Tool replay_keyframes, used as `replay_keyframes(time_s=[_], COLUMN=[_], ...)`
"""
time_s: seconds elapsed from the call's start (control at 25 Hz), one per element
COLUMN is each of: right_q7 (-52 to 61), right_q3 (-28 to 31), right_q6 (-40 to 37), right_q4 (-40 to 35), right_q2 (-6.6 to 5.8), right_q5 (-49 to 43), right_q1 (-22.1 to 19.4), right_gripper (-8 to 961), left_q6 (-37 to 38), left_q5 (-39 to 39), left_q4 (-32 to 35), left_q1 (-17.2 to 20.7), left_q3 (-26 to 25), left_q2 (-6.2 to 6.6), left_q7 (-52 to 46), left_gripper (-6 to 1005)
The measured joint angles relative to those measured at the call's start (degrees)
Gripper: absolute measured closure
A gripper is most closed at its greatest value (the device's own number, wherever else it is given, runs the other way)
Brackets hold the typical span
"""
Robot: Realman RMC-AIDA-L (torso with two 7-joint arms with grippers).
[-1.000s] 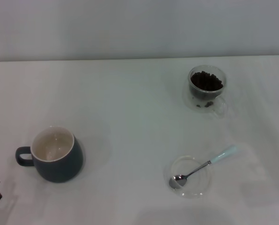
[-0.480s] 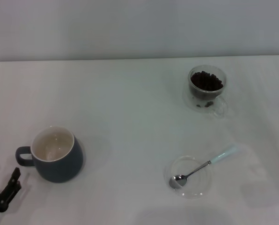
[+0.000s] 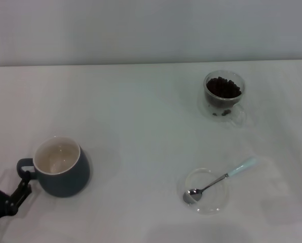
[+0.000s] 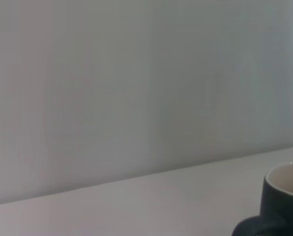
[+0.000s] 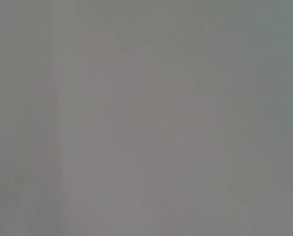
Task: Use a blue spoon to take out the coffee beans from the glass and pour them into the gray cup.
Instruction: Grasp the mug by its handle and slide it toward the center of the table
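Observation:
The gray cup (image 3: 61, 172) stands at the front left of the white table, empty, its handle (image 3: 23, 168) pointing left; its rim also shows in the left wrist view (image 4: 284, 196). My left gripper (image 3: 8, 173) is at the front left edge, open, with one fingertip (image 3: 24, 181) just beside the cup's handle. The glass (image 3: 223, 93) with coffee beans (image 3: 222, 87) stands at the back right. The blue spoon (image 3: 221, 178) lies with its bowl on a clear saucer (image 3: 207, 190) at the front right, handle pointing back right. My right gripper is out of view.
A pale wall runs behind the table's far edge (image 3: 151, 64). A few loose beans (image 3: 222, 112) lie in the glass's bottom. The right wrist view shows only a blank grey surface.
My left gripper has moved up from the bottom-left corner toward the gray cup's handle. The cup, the glass and the spoon have not moved.

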Motion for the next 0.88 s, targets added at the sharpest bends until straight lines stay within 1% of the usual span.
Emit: replay_keyframes(time_s=[0.6,0.84,0.88], right_q7=[0.16,0.2,0.2], right_q3=[0.0,0.0,0.0], right_q6=[-0.04,-0.03,-0.03], right_q4=[-0.02,-0.15,-0.2], right_q2=[0.0,0.0,0.0], right_q5=[0.01,0.07,0.11], right_q1=[0.21,0.22,0.23], right_gripper=[81,81,81], left_q6=[-3.55,-3.63,-3.65], left_q5=[-1.21,-1.23,-1.22], left_q4=[0.29,1.53,1.56], left_q1=[-2.89,-3.45,-3.51], left_q3=[-0.24,-0.29,-0.3], left_q2=[-0.17,-0.13,-0.13], left_q7=[0.03,0.04,0.04], left_gripper=[206,410,458])
